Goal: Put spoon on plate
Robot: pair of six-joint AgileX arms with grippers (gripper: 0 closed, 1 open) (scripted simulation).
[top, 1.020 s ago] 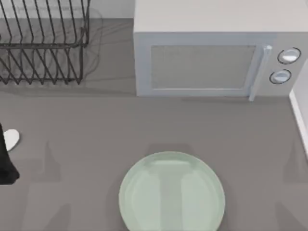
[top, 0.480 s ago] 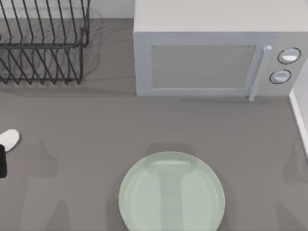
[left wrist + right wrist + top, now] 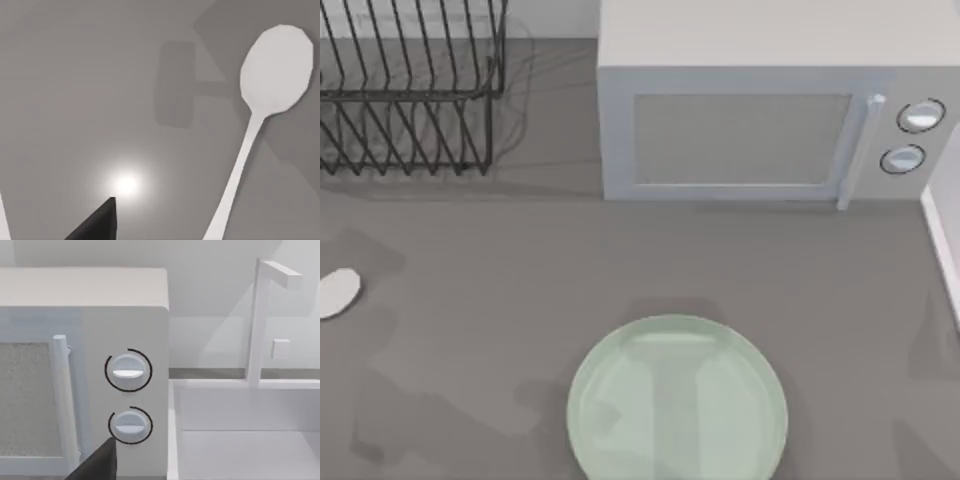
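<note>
The small white spoon [image 3: 338, 293] lies flat on the grey table at the far left edge of the top view, where its oval bowl shows. In the left wrist view the spoon [image 3: 274, 75] lies below the camera, its thin handle running away from the bowl. A dark part of my left gripper [image 3: 97, 224] hangs above bare table, apart from the spoon. The large pale green plate [image 3: 677, 400] sits at the front middle with nothing on it. A dark part of my right gripper [image 3: 97, 464] shows in front of the microwave's knobs.
A white microwave [image 3: 750, 130] with its door closed stands at the back middle. A black wire dish rack [image 3: 410, 90] stands at the back left. A white sink [image 3: 240, 440] with a faucet [image 3: 260, 320] lies to the right of the microwave.
The dark left arm that stood at the left edge beside the spoon has drawn out of the top view. The spoon and the plate have not moved.
</note>
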